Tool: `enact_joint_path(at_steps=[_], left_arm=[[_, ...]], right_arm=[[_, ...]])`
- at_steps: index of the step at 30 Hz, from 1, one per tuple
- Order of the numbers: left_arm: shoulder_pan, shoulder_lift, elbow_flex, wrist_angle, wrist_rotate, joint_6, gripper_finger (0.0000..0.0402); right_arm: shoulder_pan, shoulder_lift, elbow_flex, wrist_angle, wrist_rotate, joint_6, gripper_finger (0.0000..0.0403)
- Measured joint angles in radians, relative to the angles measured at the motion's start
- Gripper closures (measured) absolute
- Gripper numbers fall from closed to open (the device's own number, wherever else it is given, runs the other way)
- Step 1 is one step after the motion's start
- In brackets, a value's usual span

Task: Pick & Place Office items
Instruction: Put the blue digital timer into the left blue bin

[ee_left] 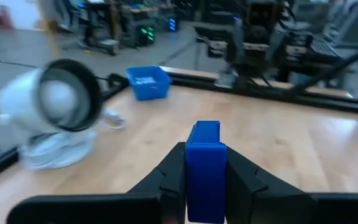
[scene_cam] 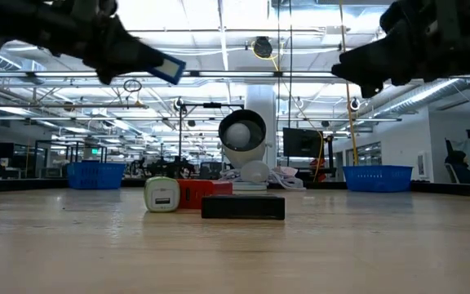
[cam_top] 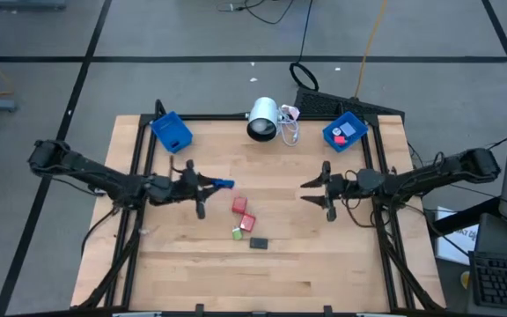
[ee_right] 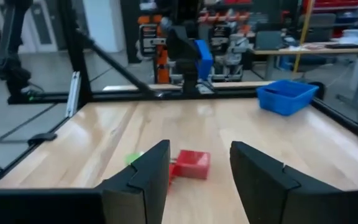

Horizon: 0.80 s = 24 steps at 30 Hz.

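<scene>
L jaws clamp blue piece point(ee_left: 205, 168), lamp point(cam_top: 263, 119) nearby, R jaws apart

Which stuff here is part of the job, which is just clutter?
Job: blue piece shut in left claw; red pieces, green piece, dark grey piece on the table; two blue bins; right claw open, empty.
Clutter: white lamp.

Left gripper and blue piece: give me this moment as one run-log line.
left gripper: shut on blue piece, lifted off table | right gripper: open, empty, above table | red pieces: on table
</scene>
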<state>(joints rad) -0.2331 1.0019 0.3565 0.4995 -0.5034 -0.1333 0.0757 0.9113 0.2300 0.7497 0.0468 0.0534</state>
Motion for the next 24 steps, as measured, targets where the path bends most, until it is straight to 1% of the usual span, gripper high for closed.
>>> enact_joint_path(at_steps=[4, 6, 8, 11, 13, 15, 17, 19, 24], left_arm=[[0.003, -0.132, -0.079, 0.000, -0.086, 0.000, 0.0344], [0.003, -0.198, -0.114, -0.001, -0.168, 0.016, 0.0341], [0.004, -0.255, -0.141, 0.001, -0.282, 0.029, 0.0331], [0.005, -0.323, -0.182, -0.002, -0.497, 0.049, 0.0325], [0.018, -0.351, -0.204, -0.001, -0.612, 0.049, 0.0331], [0.044, -0.369, -0.217, -0.002, -0.694, 0.042, 0.0340], [0.083, -0.377, -0.222, -0.001, -0.736, 0.030, 0.0344], [0.132, -0.376, -0.222, 0.000, -0.746, 0.006, 0.0343], [0.277, -0.364, -0.222, -0.014, -0.782, -0.062, 0.0325]], right_arm=[[-0.033, -0.051, -0.034, 0.008, 0.000, 0.017, 0.0247], [-0.044, -0.063, -0.038, 0.010, 0.000, 0.023, 0.0247], [-0.051, -0.073, -0.042, 0.008, 0.000, 0.032, 0.0247], [-0.055, -0.072, -0.042, 0.007, 0.000, 0.036, 0.0247], [-0.056, -0.072, -0.042, 0.009, 0.000, 0.036, 0.0247], [-0.056, -0.070, -0.042, 0.010, 0.000, 0.035, 0.0248], [-0.056, -0.070, -0.042, 0.009, 0.001, 0.035, 0.0248], [-0.057, -0.070, -0.042, 0.010, 0.001, 0.033, 0.0248], [-0.057, -0.070, -0.042, 0.010, 0.002, 0.036, 0.0248]])
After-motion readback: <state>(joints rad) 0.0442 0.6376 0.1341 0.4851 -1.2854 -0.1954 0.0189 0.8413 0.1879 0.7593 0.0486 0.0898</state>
